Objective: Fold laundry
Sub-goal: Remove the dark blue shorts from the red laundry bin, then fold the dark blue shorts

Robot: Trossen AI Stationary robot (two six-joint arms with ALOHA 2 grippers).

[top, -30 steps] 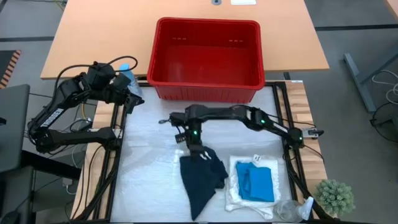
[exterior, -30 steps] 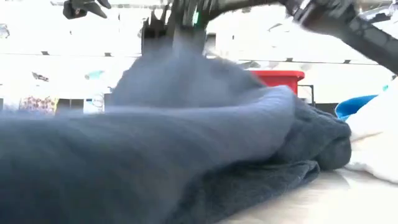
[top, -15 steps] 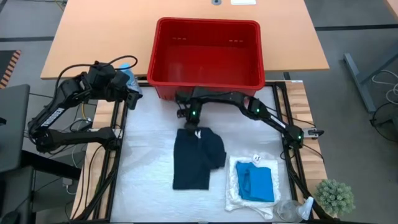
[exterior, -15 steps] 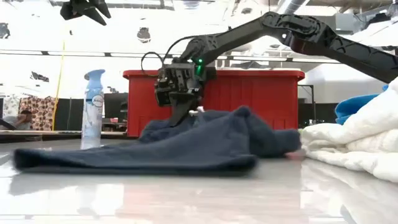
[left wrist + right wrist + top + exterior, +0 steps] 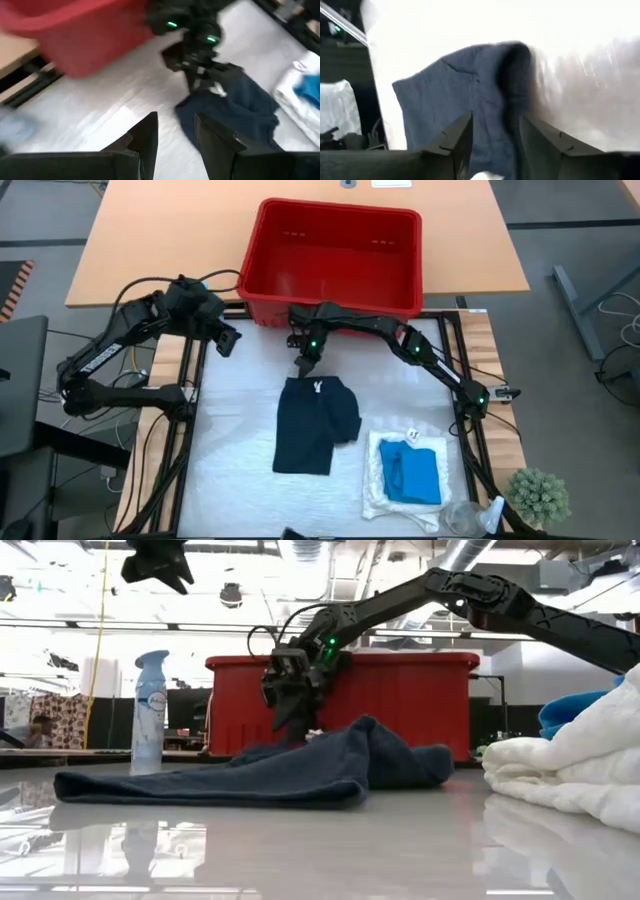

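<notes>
Presently, the right gripper (image 5: 304, 367) jaws are seen released above the navy garment (image 5: 313, 423); snagging risked if raised carelessly; left gripper (image 5: 226, 340) jaws parted, empty.

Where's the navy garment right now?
In the high view the navy garment lies flat mid-table, below the red basket, left of the cream cloth.

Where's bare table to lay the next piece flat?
Free: the white table between the left frame rail and the dark navy garment, and the strip in front of it. Crowded: the right front corner, with the cream-white cloth under the turquoise garment.
</notes>
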